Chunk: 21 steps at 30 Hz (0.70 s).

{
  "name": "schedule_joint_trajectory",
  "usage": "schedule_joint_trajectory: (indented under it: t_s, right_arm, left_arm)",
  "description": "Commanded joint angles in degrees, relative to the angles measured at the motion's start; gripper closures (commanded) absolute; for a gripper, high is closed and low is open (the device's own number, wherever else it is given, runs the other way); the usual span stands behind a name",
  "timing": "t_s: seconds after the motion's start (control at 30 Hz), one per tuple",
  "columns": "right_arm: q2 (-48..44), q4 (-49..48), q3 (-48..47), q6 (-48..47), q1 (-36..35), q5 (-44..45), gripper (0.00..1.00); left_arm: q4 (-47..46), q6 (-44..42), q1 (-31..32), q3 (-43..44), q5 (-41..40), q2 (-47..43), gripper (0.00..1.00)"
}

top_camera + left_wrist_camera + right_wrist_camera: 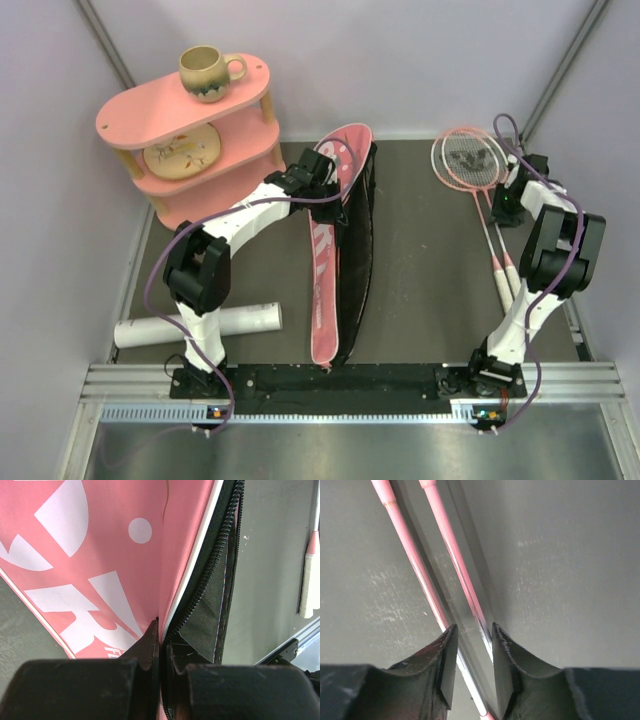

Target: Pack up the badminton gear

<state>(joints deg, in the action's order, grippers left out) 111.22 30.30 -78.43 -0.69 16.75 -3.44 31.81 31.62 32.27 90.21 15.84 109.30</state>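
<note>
The big pink bag (pixel 335 240) lies open on its side in the middle of the dark mat, its black zipped lining showing. My left gripper (pixel 325 172) is shut on the bag's upper edge by the zipper; in the left wrist view (pixel 161 630) the pink lettered flap (pixel 100 555) runs away from the jaws. Two pink-framed rackets (pixel 470 158) lie at the far right, handles toward me. My right gripper (pixel 509 203) is open low over their shafts (pixel 440 525), which pass between and beside its fingers (pixel 474 630). A long white tube (pixel 200 325) lies near left. No shuttlecocks show.
A pink three-tier shelf (pixel 190 125) stands at the far left with a brown mug (pixel 208 72) on top and a patterned dish (pixel 180 152) on its middle tier. Walls close in the sides and back. A metal rail (pixel 350 380) runs along the near edge.
</note>
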Motion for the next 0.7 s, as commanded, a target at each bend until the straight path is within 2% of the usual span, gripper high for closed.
schedule_joint_trajectory:
  t_s: [0.0,0.1,0.33,0.4,0.53,0.67]
  right_arm:
    - [0.4,-6.0,-0.5,-0.5,0.2,-4.2,0.70]
    - [1.3,-8.5,-0.3,-0.4,0.3,-5.5,0.75]
    - [2.7,-7.5,-1.7,-0.5,0.2,-5.7,0.87]
    - [3.6,-6.8,-2.5,-0.5,0.2,-4.8,0.88]
    - [6.4,-3.8,-5.3,0.0,0.3,-3.7,0.79]
    - [9.3,-0.3,-8.9,-0.1,0.2,-3.1,0.84]
  left_arm:
    - [-0.7,1.1,-0.3,0.9,2.4,0.5,1.00]
    - [-1.1,1.2,-0.3,0.6,2.6,0.3,1.00]
    - [-1.1,1.2,-0.3,0.6,2.8,0.5,1.00]
    - [-1.2,1.3,-0.3,0.5,3.1,0.5,1.00]
    - [-1.3,1.3,-0.3,0.4,3.4,0.4,1.00]
    - [-1.4,1.3,-0.3,0.3,3.4,0.2,1.00]
